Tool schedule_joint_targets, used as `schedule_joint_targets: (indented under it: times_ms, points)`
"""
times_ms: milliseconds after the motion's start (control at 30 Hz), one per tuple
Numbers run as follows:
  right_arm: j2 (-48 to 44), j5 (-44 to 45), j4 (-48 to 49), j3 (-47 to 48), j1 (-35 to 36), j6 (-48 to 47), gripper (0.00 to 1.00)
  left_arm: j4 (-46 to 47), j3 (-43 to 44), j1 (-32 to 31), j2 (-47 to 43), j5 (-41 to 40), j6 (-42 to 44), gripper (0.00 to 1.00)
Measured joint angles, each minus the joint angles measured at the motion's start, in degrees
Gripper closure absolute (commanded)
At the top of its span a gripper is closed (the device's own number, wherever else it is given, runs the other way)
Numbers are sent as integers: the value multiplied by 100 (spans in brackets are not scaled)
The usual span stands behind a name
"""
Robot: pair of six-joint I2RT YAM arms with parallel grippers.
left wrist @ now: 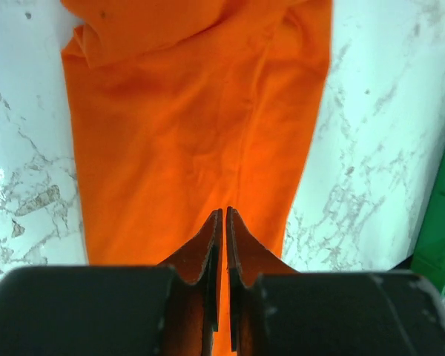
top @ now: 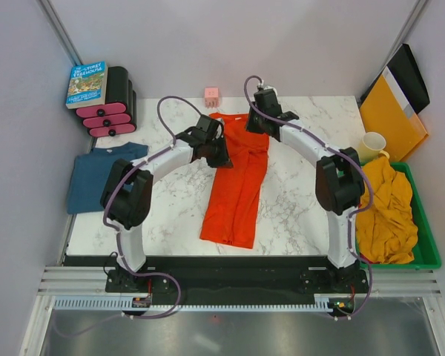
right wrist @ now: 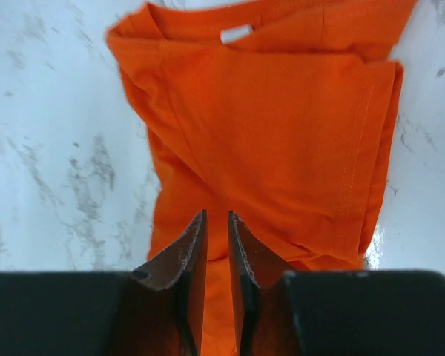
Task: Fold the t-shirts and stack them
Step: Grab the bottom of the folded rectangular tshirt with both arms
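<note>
On the marble table (top: 297, 215), the orange-red t-shirt (top: 237, 193) lies mid-table, folded into a long strip, the left gripper (left wrist: 224, 215) above its far part with fingers pressed together, the right gripper (right wrist: 216, 216) empty above its cloth.

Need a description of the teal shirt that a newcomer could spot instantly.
Go to the left edge of the marble table, on the near side of the black-and-pink drawer unit. The teal t-shirt lies flat there. It is the only blue garment: the orange shirt lies mid-table, the mustard one in the green bin.
</note>
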Motion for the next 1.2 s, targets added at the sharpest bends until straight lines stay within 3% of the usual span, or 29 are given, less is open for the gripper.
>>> schedule_joint_targets:
  times_ms: [267, 467, 867, 1000, 1100, 1200]
  points:
    - [1215, -238, -531, 142, -28, 20, 76, -264, 127, 46, 699, -2, 4, 90]
    - [1519, -334, -577, 776, -44, 107, 74, -299, 55, 46, 767, 39, 2, 90]
    - [2662, -573, -1115, 2487, -33, 367, 71, 520, -1681, -15, -79, 275, -227, 91]
    - [2892, -678, -1296, 2918, -28, 393, 71, 645, -1836, -15, -179, 278, -260, 90]
    - [2826, -697, -1185, 2793, -28, 396, 60, 636, -1834, -15, -208, 208, -245, 84]
    - [2315, -579, -592, 1862, -13, 393, 49, 444, -1834, -26, -350, 57, -164, 79]
